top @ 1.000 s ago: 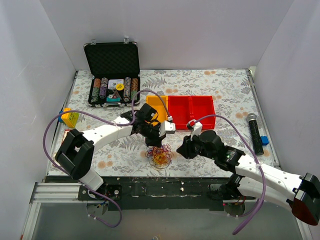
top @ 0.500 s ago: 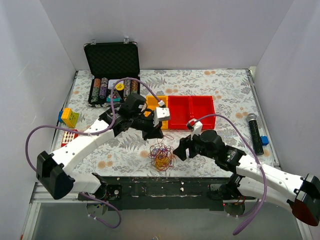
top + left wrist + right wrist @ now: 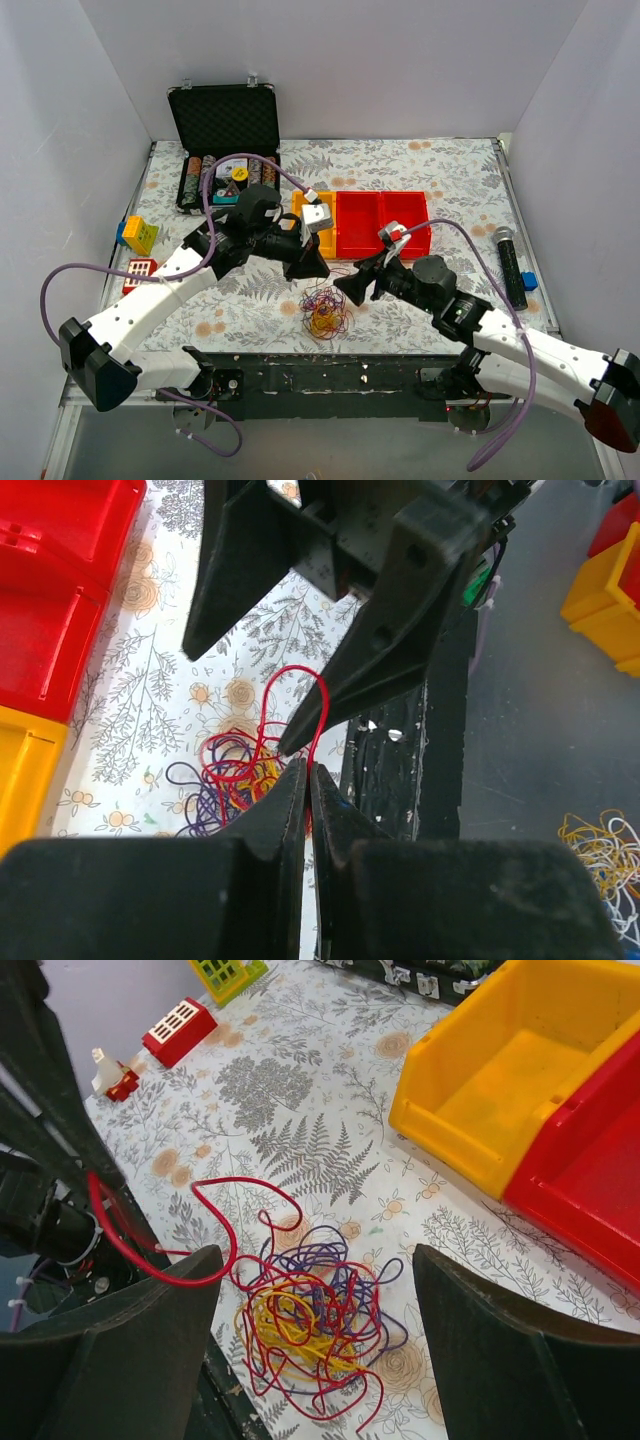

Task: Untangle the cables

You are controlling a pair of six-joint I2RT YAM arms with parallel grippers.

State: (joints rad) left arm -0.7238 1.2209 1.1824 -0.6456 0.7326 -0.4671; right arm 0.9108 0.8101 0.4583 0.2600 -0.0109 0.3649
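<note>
**A:** How is the left gripper (image 3: 308, 772) set?

**B:** It is pinched almost closed. Its two fingers (image 3: 265, 825) press on a red wire (image 3: 322, 695), which comes up from between their tips. The wire arches just ahead of them and drops back down into the cables (image 3: 225, 775).

**A:** And where are the cables from there?

**B:** Just ahead of the fingertips and below them, on the flowered table (image 3: 130, 730). They are a loose knot of red, yellow, purple and dark blue loops. In the top view the knot (image 3: 323, 312) lies close under both grippers, between their tips.

**A:** The right gripper (image 3: 318, 1255)?

**B:** Spread wide, with nothing between its fingers (image 3: 130, 1350). It faces the left gripper tip to tip, and from the left wrist its open fingers hang just beyond the red arch. I cannot tell whether one of them touches the wire.

**A:** What does it see of the knot?

**B:** In its own view the cables lie in the gap, just past the fingertips. One red strand leaves the knot and loops away to the side where the left gripper holds it.

**A:** Beyond that?

**B:** Past the knot is a yellow bin (image 3: 510, 1070), with a red bin (image 3: 600, 1190) touching its far side. Off the other way, well apart, is a small red and white block (image 3: 180, 1028).
</note>
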